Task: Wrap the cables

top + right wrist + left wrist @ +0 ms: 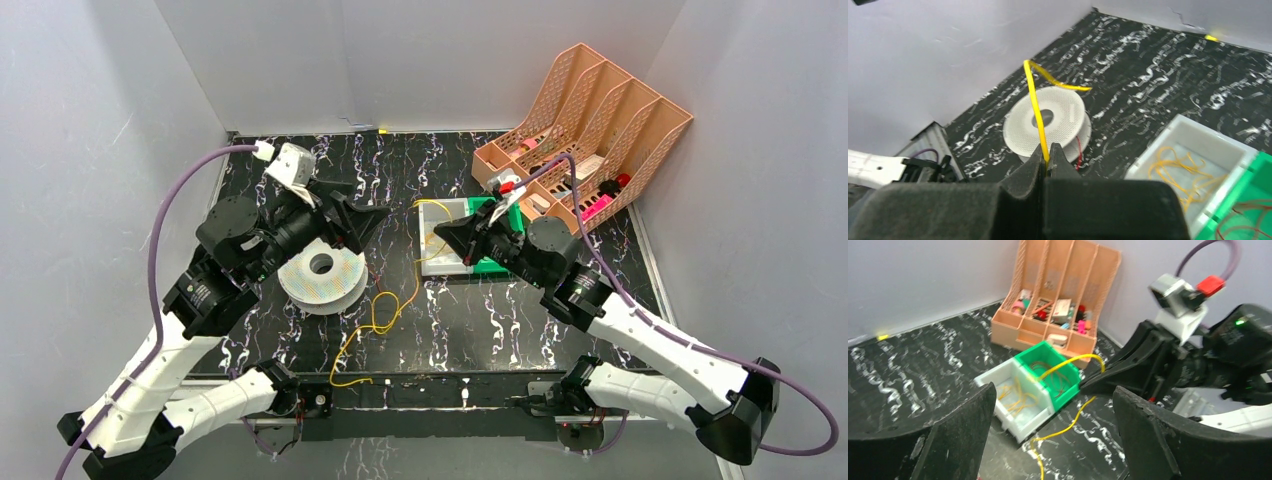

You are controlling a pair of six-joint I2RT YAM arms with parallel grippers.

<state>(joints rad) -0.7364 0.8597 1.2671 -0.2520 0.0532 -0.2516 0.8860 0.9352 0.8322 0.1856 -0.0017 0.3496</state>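
A yellow cable (385,310) runs from the tip of my right gripper (438,233) down in loose loops across the black table to its near edge. In the right wrist view my right gripper (1048,152) is shut on this cable (1035,105), which rises and bends above the white round spool (1063,125). The spool (335,290) lies flat under my left arm. My left gripper (372,230) hovers just right of it. Its jaws stand wide open and empty (1054,390); the cable (1068,427) trails on the table beyond them. More yellow cables (1173,167) lie in the white bin.
A white bin (450,268) and a green bin (512,215) with dark wires stand mid-table, partly under my right arm. A peach file organizer (600,110) with small items stands at the back right. Grey walls enclose the table. A red strand (1079,152) shows on the spool.
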